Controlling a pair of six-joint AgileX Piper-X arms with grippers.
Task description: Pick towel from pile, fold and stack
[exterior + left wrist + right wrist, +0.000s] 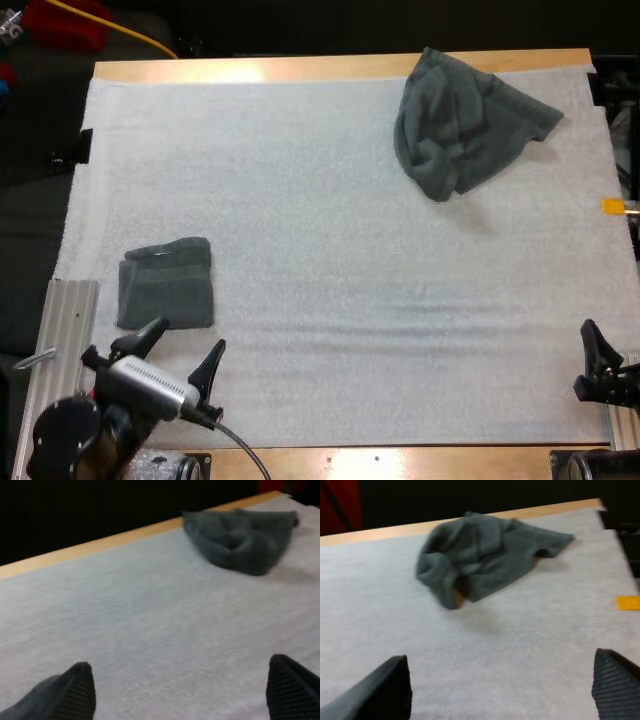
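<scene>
Crumpled towel (470,125) sits at the far right of the white mat (320,300), its far edge up against the wooden table (250,70) strip, one corner trailing toward the right edge. Dark grey-green, bunched and lumpy, with a fold curled under on the near side. Folded towel (167,283) lies flat on the mat's left side, well apart from the crumpled one. Left gripper (187,338) is just on the near side of the folded towel, one finger at its near edge. Its jaws are spread wide and hold nothing; the left wrist view shows both fingers (75,692) over bare mat, with the crumpled towel far ahead. Right gripper (500,695) is raised at the near right of the mat, jaws also released and apart, clear of everything, with the crumpled towel straight ahead across open mat. Between each gripper and the crumpled towel there's only flat mat. A metal rail (70,330) runs along the mat's near left edge, beside the left arm.
</scene>
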